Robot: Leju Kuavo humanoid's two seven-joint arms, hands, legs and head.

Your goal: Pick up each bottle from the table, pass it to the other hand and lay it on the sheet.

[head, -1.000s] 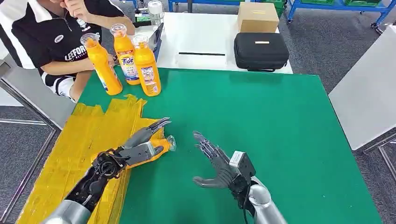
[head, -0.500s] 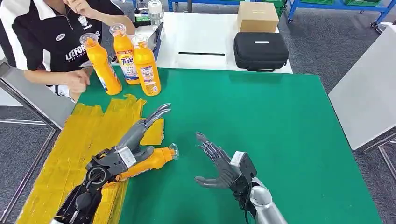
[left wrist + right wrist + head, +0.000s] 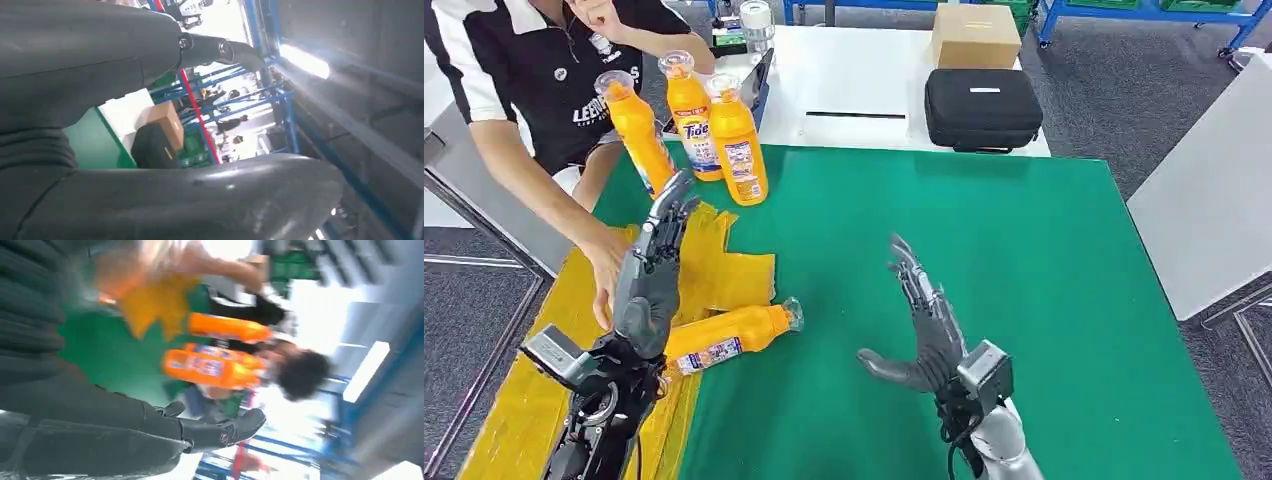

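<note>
Yellow sheet bears bottle, below raised left fingers.

**Room and surroundings: inspection note**

I see a green-topped table standing on grey carpeted floor. Directly behind it stands a white table carrying a black zipped case and a brown cardboard box. A further white surface sits to the right, up against the green table, and a grey one meets its left side. Blue metal racking runs along the far end of the room. From the left wrist view I note a blue frame, a red upright and a bright strip light overhead. A person in a black-and-white shirt sits at the far left corner.
</note>
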